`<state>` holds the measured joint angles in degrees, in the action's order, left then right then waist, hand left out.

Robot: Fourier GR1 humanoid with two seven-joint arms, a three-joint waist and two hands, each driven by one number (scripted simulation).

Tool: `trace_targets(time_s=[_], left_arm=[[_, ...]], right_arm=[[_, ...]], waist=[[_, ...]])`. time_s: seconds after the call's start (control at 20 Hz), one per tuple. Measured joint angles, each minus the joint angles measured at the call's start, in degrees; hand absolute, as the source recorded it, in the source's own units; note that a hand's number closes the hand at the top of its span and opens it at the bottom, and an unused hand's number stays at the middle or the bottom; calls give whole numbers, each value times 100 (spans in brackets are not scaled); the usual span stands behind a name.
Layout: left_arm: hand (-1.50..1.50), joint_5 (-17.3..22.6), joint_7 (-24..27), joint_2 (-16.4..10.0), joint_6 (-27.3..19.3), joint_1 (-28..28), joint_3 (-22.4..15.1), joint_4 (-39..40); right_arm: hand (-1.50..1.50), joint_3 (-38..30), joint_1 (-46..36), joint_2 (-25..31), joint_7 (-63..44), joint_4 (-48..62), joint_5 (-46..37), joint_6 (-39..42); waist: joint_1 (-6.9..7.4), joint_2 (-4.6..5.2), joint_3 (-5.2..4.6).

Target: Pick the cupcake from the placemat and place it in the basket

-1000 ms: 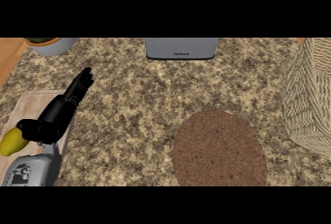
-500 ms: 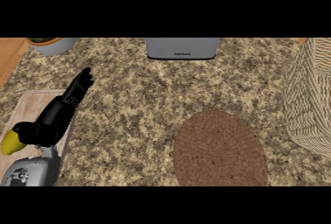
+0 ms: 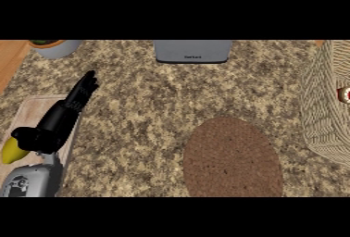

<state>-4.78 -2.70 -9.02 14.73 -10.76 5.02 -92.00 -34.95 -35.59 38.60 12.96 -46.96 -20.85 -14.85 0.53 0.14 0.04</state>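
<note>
Brown and woven, the oval placemat [image 3: 232, 157] lies bare on the speckled stone counter [image 3: 157, 97]; no cupcake stands on it. Right of the placemat and a little farther from the robot, the wicker basket [image 3: 325, 115] runs off the view's edge. Inside it, at that very edge, is a small red-and-white thing [image 3: 344, 95] that I take for the cupcake, though too little of it shows to be sure. Well to the left of the placemat, the left hand [image 3: 71, 102] rests over a pale wooden cutting board [image 3: 31, 111], its fingers straight, together and holding nothing. The right hand is out of view, so its fingers cannot be judged. By my reading the placing is in its last step or done. The next move would be for the right hand to let go, if it has not, and to draw clear of the basket without tipping the cupcake.
</note>
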Motion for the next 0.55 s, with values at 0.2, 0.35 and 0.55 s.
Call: trace_targets(time_s=[0.2, 0.35, 0.55], left_arm=[[0, -48, 46, 9, -20, 64, -8, 6], [0, -93, 24, 47, -62, 58, -45, -21], [0, -123, 121, 59, -80, 87, -39, 56]], right_arm=[[-150, -102, -125, 140, 191, 99, 378, 244], [-150, -268, -180, 252, 76, 64, 712, 428], [-150, -636, -268, 602, -303, 208, 1183, 733]], waist=[[-13, -6, 0], [-31, -12, -2], [-47, -12, -4]])
